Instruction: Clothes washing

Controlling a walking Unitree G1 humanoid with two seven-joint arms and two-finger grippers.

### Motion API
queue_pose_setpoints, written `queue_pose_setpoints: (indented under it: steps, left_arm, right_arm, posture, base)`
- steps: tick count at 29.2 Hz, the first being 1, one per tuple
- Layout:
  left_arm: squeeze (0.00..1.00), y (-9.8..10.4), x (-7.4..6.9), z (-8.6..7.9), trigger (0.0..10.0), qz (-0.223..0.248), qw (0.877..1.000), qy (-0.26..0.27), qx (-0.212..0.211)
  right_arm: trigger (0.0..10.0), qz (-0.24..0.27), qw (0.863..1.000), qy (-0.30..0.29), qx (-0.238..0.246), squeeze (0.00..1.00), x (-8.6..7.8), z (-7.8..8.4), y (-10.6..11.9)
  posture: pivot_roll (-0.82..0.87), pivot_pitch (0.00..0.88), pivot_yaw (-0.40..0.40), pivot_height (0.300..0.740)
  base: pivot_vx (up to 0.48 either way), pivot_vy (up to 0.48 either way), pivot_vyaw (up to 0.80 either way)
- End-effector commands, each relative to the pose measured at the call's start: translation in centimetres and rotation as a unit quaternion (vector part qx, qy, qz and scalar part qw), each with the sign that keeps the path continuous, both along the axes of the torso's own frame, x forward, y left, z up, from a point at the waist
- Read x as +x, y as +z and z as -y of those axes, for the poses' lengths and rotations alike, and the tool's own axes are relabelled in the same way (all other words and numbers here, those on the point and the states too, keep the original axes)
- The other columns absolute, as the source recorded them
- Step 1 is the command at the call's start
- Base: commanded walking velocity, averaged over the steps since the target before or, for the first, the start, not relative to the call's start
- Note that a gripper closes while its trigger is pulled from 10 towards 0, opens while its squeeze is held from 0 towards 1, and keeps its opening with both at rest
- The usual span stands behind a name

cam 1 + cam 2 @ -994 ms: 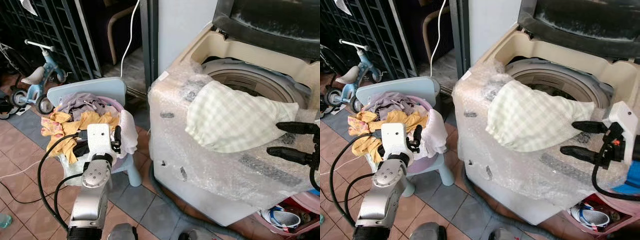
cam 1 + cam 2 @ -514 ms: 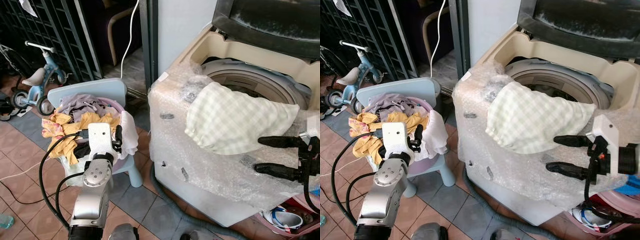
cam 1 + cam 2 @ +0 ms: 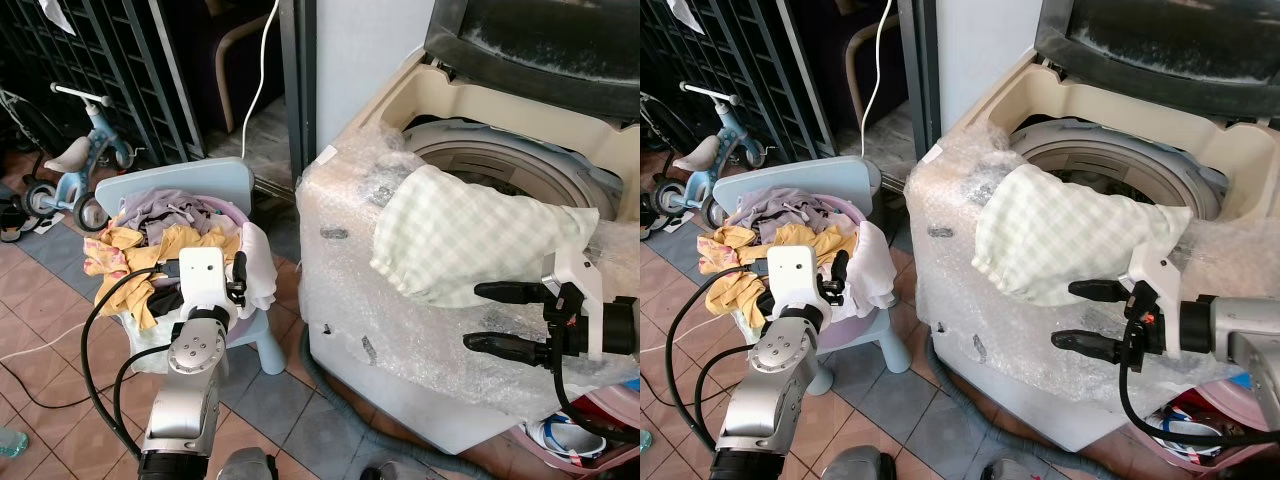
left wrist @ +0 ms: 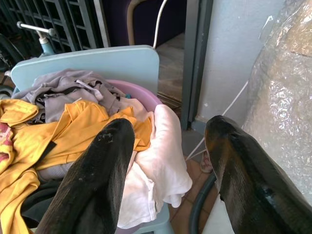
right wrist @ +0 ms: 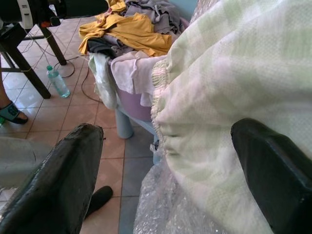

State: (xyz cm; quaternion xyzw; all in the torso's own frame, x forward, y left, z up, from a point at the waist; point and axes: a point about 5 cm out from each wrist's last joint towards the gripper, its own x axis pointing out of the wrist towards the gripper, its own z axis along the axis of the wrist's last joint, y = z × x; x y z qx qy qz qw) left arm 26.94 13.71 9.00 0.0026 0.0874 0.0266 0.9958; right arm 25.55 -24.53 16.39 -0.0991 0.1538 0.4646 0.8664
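Note:
A top-loading washing machine (image 3: 345,270) wrapped in bubble wrap stands with its lid up and its drum (image 3: 500,160) exposed. A green-and-white checked cloth (image 3: 470,235) lies draped over its front rim, hanging down outside. My right gripper (image 3: 474,316) is open just below and in front of the cloth's lower edge, with nothing between its fingers. To the left, a pink laundry basket (image 4: 141,90) on a light blue child's chair (image 3: 175,180) holds yellow clothes (image 3: 165,245), grey clothes and a white garment (image 3: 258,262). My left gripper (image 4: 168,131) hovers open beside the basket.
A child's tricycle (image 3: 75,165) and a dark metal gate (image 3: 130,80) stand at the back left. A white cable (image 3: 262,70) hangs by the door frame. A pink basin with shoes (image 3: 570,435) sits low at the right. A bottle (image 5: 57,82), black stand legs and a person's sandalled foot (image 5: 7,111) are on the tiles.
My right gripper has moved left and downward along the machine's front, still open. The checked cloth and my left arm have stayed where they were.

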Motion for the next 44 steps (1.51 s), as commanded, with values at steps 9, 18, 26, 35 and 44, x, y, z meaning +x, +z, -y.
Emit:
queue_pose_setpoints:
  steps: [9, 18, 26, 35, 44]
  left_arm:
    - [0.0, 0.1, 0.2, -0.1, 10.0, 0.004, 1.0, 0.004, 0.004]
    - [0.0, 0.1, 0.1, -0.1, 10.0, 0.003, 1.0, 0.006, 0.002]
    - [0.0, 0.0, 0.2, 0.0, 10.0, 0.0, 1.0, 0.004, 0.001]
    - [0.0, 0.0, 0.2, 0.0, 10.0, 0.0, 1.0, 0.005, 0.0]
    - [0.0, 0.0, 0.1, 0.0, 10.0, -0.001, 1.0, 0.007, 0.001]
  right_arm:
    - [10.0, 0.104, 0.99, -0.086, 0.048, 0.0, 3.8, -0.6, 3.5]
    - [10.0, 0.213, 0.962, -0.164, -0.038, 0.0, 6.0, 0.5, 5.3]
    - [0.0, 0.235, 0.963, -0.044, -0.123, 0.0, 4.4, -1.8, 3.8]
    - [0.0, 0.184, 0.972, -0.035, -0.144, 0.0, 4.1, -0.8, 1.5]
    - [0.0, 0.204, 0.962, -0.079, -0.165, 0.0, 5.4, -0.4, 1.8]
  posture:
    - [-0.03, 0.026, 0.031, 0.74]
    - [-0.03, 0.033, 0.028, 0.74]
    - [-0.04, 0.037, 0.026, 0.74]
    - [-0.04, 0.038, 0.022, 0.74]
    - [-0.03, 0.04, 0.021, 0.74]
  base:
    - [0.0, 0.0, 0.0]
    - [0.0, 0.0, 0.0]
    - [0.0, 0.0, 0.0]
    - [0.0, 0.0, 0.0]
    - [0.0, 0.0, 0.0]
